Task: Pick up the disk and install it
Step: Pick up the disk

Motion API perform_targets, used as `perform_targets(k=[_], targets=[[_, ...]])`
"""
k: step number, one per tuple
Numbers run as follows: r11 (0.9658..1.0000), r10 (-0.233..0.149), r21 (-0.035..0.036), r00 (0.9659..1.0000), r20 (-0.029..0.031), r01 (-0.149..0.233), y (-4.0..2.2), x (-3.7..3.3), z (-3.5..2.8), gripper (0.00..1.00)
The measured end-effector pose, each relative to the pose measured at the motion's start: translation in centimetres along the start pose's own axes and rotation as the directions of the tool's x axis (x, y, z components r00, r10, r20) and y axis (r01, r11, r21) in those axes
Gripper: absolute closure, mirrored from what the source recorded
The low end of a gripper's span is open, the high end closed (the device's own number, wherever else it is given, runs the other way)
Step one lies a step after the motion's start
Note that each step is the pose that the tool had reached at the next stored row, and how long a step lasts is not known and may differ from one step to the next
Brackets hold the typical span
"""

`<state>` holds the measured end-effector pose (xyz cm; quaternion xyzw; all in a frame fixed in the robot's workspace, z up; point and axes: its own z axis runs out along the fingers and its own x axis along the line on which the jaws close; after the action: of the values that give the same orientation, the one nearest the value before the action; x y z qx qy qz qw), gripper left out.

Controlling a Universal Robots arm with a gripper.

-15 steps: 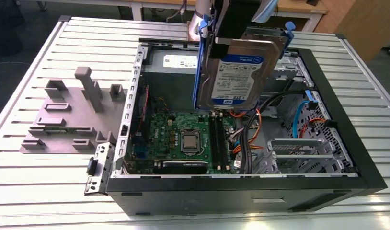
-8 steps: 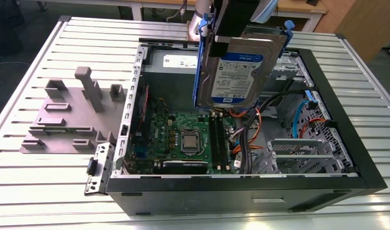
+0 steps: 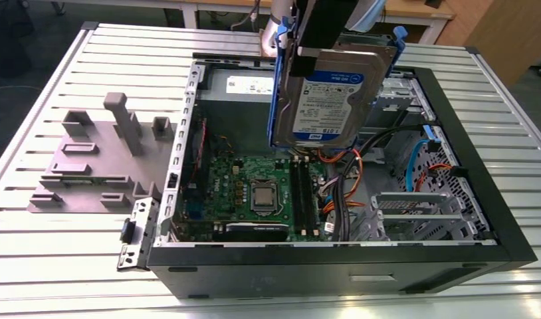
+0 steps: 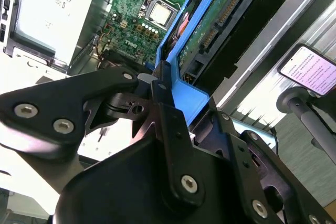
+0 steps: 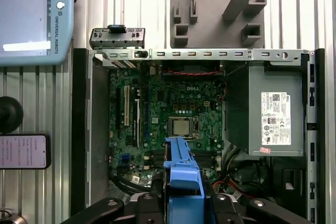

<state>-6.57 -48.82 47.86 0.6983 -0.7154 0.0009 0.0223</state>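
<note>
Clamping the blue carrier frame from 2 sides, the gripper point(image 3: 326, 40) held the disk point(image 3: 328, 100) by its upper end, with its fingers closed against the plastic. In the second wrist view, the gripper point(image 4: 169, 94) met the frame at its near end, and the disk's point(image 4: 210, 22) green circuit-board side faced the camera. In the first wrist view, the gripper point(image 5: 184, 203) gripped the carrier, and the disk point(image 5: 181, 174) showed edge-on. The disk hung upright, its labelled silver face turned toward the exterior camera, over the open case point(image 3: 341, 269). Below it lay the motherboard point(image 3: 252, 193) with a processor in its socket. A grey box point(image 5: 273, 114) with a small white label sat in 1 corner of the case. The case lay on its side on a slatted table point(image 3: 40, 266). Beside it, on the exterior view's left, stood a grey fixture point(image 3: 102, 153). A phone point(image 5: 23, 150) and a pendant point(image 5: 31, 19) rested on the table's other side.
</note>
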Motion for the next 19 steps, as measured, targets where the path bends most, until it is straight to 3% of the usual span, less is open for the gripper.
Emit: perform_targets(k=[6, 17, 18, 19], targets=[[1.0000, 0.000, 0.0000, 1.0000, 0.0000, 0.000, 0.02, -0.93, -0.03, 0.64], [1.0000, 0.000, 0.0000, 1.0000, -0.0001, 0.000, 0.02, -1.00, -0.04, 0.64], [1.0000, 0.000, 0.0000, 1.0000, 0.0000, 0.000, 0.03, -1.43, -0.05, 0.64], [1.0000, 0.000, 0.0000, 1.0000, -0.0001, 0.000, 0.03, -1.43, -0.05, 0.64]])
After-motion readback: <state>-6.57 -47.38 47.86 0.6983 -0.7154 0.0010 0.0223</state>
